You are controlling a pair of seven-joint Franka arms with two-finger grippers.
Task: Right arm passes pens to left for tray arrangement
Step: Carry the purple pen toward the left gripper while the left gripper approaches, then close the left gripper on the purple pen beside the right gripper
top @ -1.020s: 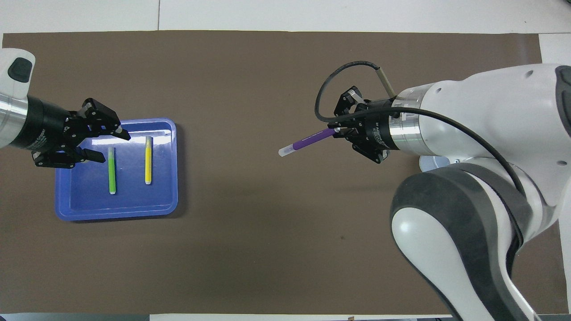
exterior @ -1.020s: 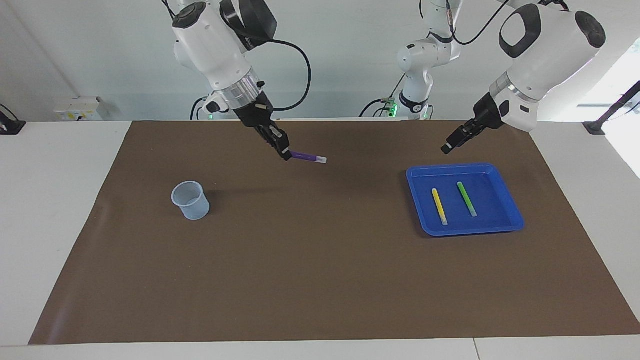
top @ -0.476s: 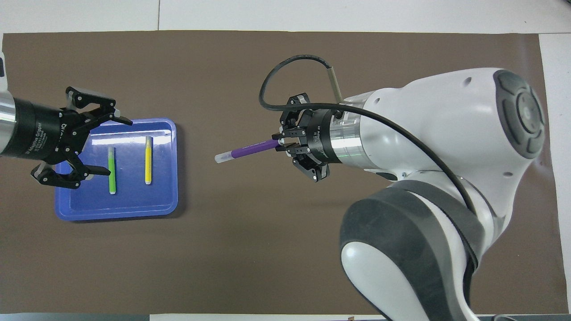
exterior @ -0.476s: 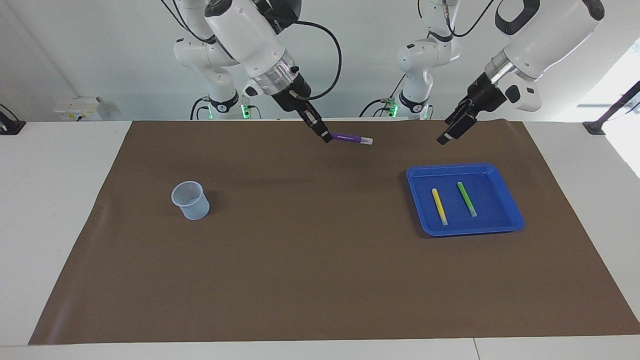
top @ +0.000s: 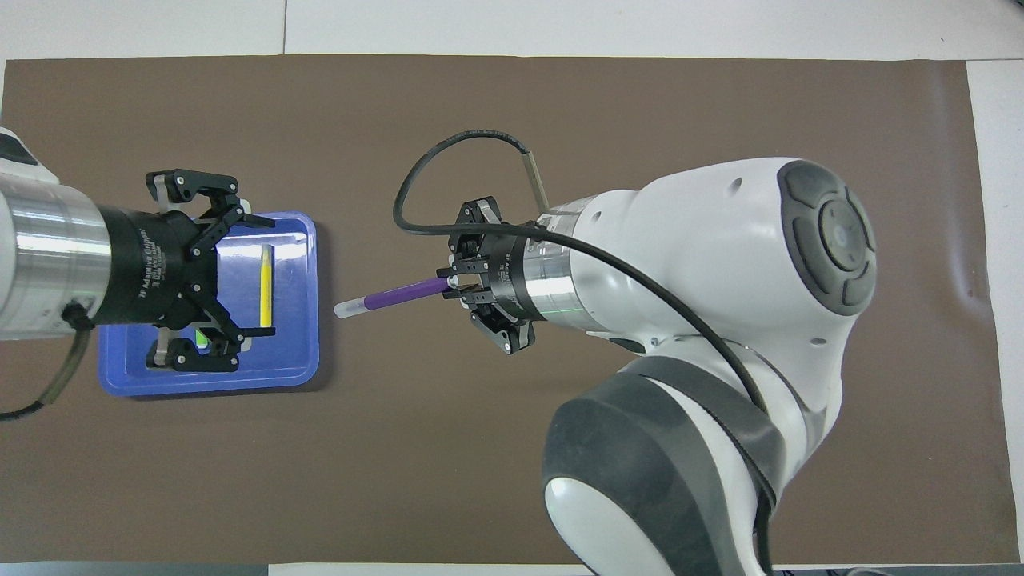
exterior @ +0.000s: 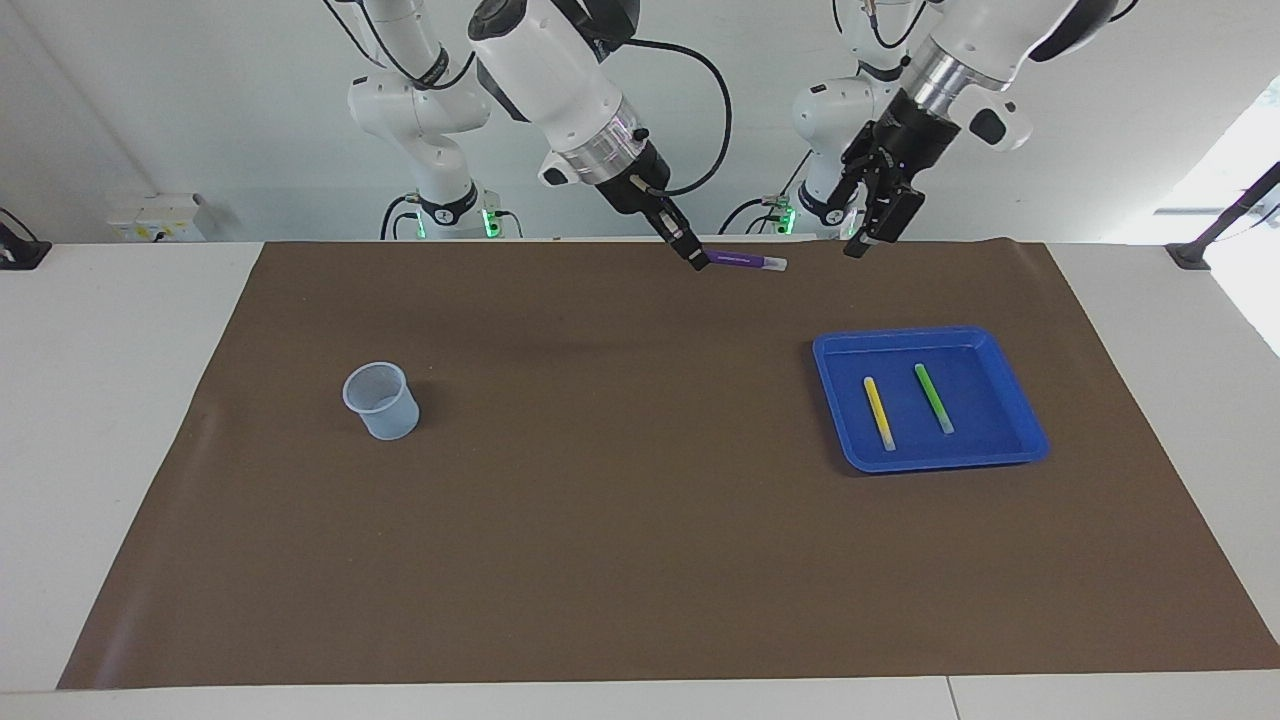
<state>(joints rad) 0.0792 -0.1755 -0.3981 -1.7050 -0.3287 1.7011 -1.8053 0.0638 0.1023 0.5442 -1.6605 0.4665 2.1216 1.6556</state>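
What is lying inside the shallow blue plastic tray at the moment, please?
The shallow blue plastic tray holds a yellow pen and a green pen, side by side. From overhead, the left pincer covers most of the green one.

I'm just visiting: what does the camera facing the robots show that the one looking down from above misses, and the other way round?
Only the facing view shows the translucent cup, the whole green pen, and both pincers raised high off the table. Only the overhead view shows the left pincer spread wide open, its fingertips far apart. Both show the right pincer shut on the purple pen, whitish cap toward the left pincer, and the yellow pen in the blue tray.
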